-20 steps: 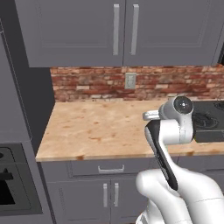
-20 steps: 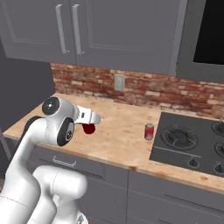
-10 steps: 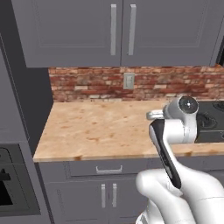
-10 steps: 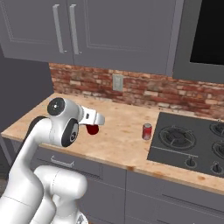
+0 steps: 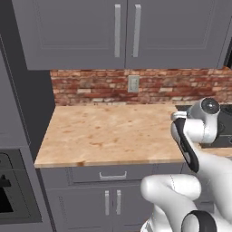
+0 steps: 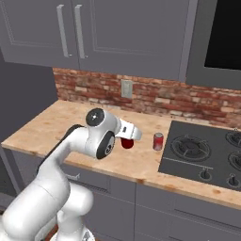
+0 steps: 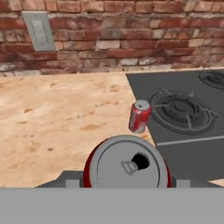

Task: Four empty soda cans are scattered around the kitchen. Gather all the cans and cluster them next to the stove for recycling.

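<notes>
My gripper (image 6: 127, 141) is shut on a red soda can (image 6: 125, 144), carried a little above the wooden counter. In the hand view the held can's silver top (image 7: 127, 165) sits close below the lens between the fingertips. A second soda can (image 6: 158, 141) stands upright on the counter right beside the left edge of the black stove (image 6: 207, 153). From the hand it is straight ahead, partway along the stove's left edge. The left base view has my arm's wrist in front of the stove (image 5: 225, 138).
The wooden counter (image 6: 42, 127) stretches left of the stove to a tall dark cabinet. A brick backsplash with a wall outlet (image 6: 126, 88) runs behind it. Grey upper cabinets (image 5: 122, 31) hang overhead. A wall oven (image 5: 7, 190) is at the lower left.
My arm has swung to the right with the held can, closing on the can that stands by the stove. That standing can has not moved.
</notes>
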Controlling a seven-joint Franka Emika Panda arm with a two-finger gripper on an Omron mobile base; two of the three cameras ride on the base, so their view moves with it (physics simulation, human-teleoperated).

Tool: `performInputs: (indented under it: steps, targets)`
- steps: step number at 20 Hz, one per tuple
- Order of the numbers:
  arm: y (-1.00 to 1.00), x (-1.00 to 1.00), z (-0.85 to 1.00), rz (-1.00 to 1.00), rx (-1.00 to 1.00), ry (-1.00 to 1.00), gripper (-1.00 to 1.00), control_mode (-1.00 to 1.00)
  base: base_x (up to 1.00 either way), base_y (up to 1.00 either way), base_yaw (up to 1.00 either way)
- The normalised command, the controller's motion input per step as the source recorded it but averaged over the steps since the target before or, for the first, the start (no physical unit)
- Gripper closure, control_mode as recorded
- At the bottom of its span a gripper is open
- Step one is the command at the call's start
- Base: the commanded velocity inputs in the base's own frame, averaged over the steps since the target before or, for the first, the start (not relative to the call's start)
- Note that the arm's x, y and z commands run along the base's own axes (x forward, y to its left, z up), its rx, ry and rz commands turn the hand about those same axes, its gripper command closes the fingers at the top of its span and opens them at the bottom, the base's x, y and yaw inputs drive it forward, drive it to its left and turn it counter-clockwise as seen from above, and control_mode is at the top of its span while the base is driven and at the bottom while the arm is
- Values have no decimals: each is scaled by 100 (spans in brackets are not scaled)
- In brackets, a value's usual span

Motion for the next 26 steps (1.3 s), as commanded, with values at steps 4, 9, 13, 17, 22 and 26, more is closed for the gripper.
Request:
performInputs:
  steps: [4,9,13,17,22,26]
  targets:
    - [-65,60,-34,-16,0,14,100,-100,0,0,0]
    - [-55,45,-46,-14,0,12,100,-100,0,0,0]
    - [-60,24,-32,-7,0,6,100,-100,0,0,0]
    - [-33,17,-34,-1,4,0,100,-100,0,0,0]
    - [-16,8,-25,2,8,0,100,-100,0,0,0]
    - [0,11,-22,6,8,0,100,-100,0,0,0]
